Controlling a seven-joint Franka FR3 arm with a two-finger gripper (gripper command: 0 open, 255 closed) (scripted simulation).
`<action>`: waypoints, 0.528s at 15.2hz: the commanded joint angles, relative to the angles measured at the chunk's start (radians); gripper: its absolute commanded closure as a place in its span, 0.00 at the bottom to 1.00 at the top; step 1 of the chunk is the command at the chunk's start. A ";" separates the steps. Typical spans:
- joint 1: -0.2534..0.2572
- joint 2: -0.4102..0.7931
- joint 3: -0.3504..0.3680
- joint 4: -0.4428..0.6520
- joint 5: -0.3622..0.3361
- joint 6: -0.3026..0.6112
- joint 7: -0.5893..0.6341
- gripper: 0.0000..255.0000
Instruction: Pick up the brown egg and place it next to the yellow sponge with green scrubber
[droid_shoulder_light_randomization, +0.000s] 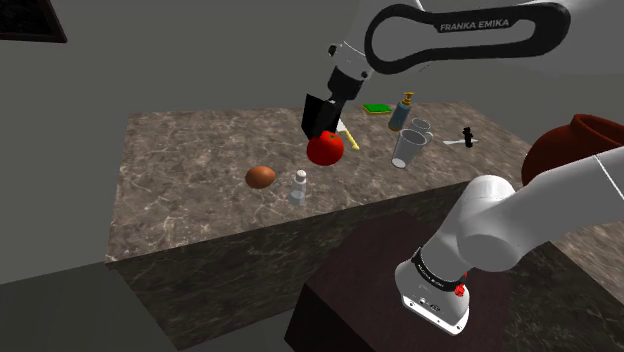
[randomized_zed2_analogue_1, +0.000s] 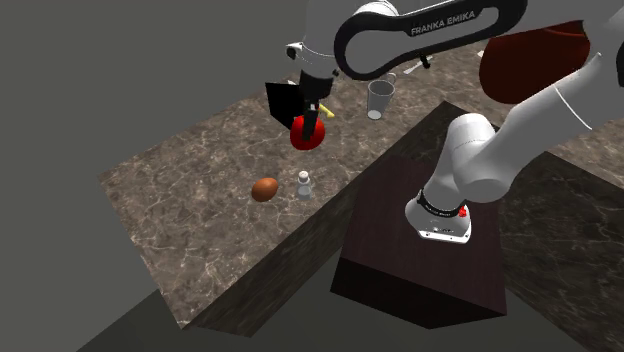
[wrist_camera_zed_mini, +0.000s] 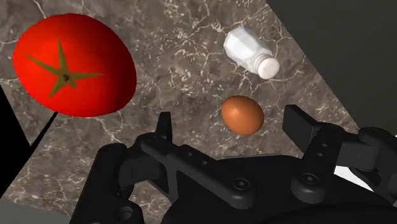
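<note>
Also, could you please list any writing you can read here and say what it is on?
"FRANKA EMIKA": white letters on the dark panel of the arm.
Tiny print beside the red button at the arm's foot: too small to read.

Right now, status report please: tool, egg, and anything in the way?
Tool open, empty, above the tomato. Egg on the counter, untouched, beside the small shaker. Tomato sits roughly between egg and sponge.
</note>
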 joint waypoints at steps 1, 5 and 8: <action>0.027 0.057 -0.006 0.000 0.011 0.060 -0.066 0.00; 0.083 0.182 -0.010 0.009 0.043 0.177 -0.192 0.00; 0.122 0.279 -0.009 0.026 0.073 0.256 -0.291 0.00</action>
